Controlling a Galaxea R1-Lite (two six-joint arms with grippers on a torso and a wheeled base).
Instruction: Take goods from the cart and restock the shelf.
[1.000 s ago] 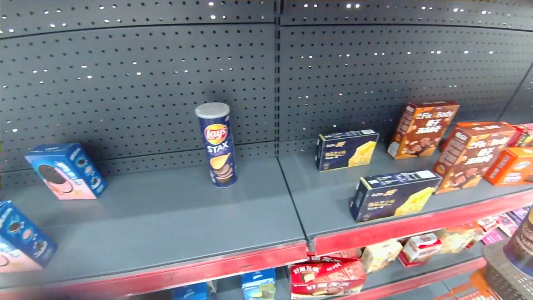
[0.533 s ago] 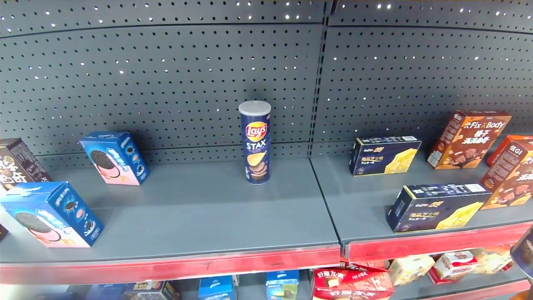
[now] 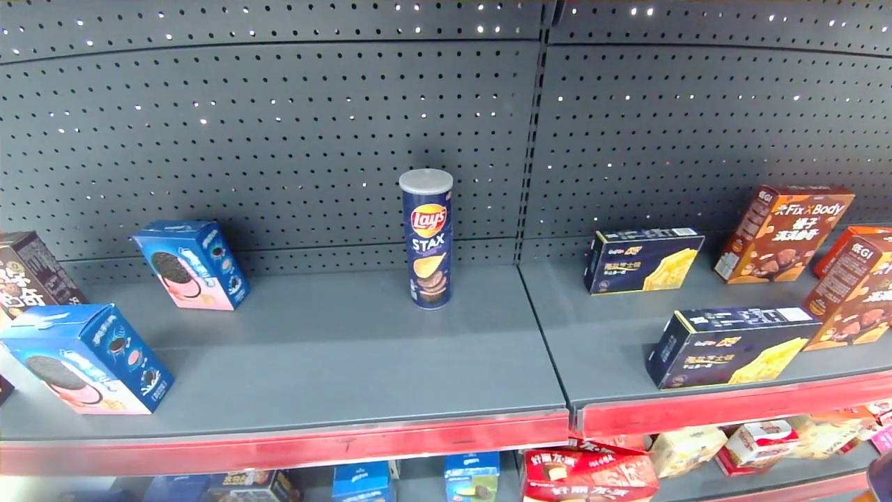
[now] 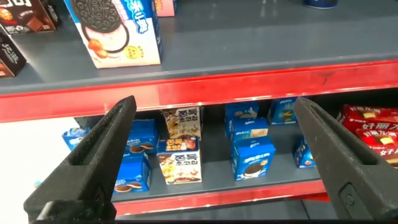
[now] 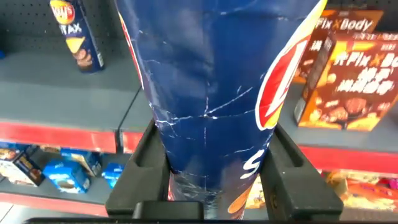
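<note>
Held chips can (image 5: 211,74) has kept its height in right tool (image 5: 214,168).

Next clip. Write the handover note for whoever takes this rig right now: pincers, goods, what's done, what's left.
The left pincer is open and empty, facing the red front edge of the shelf.
The right pincer is shut on a blue chip can, in front of the shelf.
A second can stands upright at the back of the shelf, bare space around it.
Done: one can in grasp.
Left: set it on the shelf, probably beside the second can, then fetch more goods.
</note>
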